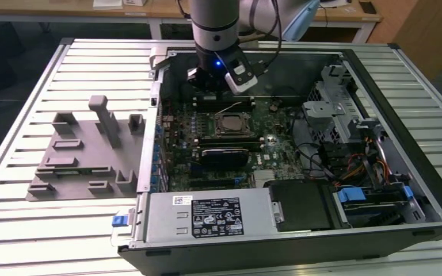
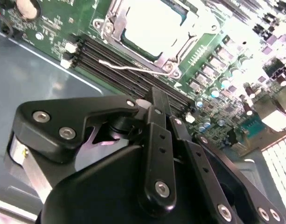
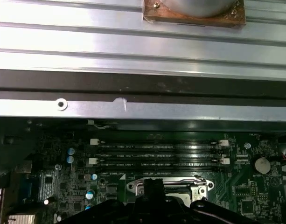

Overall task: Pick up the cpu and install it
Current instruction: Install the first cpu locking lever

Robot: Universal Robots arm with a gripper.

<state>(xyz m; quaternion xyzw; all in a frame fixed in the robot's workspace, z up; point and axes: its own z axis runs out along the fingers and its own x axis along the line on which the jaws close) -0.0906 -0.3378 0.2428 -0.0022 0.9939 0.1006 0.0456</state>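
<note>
Already the cpu sits in its socket, so treat it as light, stiff and fragile, edges only; your gripper looks closed and empty.

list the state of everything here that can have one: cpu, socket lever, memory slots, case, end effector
cpu: seated flat in the motherboard socket, nothing touching it
socket lever: unlatched, standing free beside the socket frame
memory slots: all empty, no modules fitted
computer case: lying on its side, side panel off, interior exposed
grey fixture tray: on the table at the exterior view's left, no chip on it
end effector: above the memory slots, holding nothing visible
</note>
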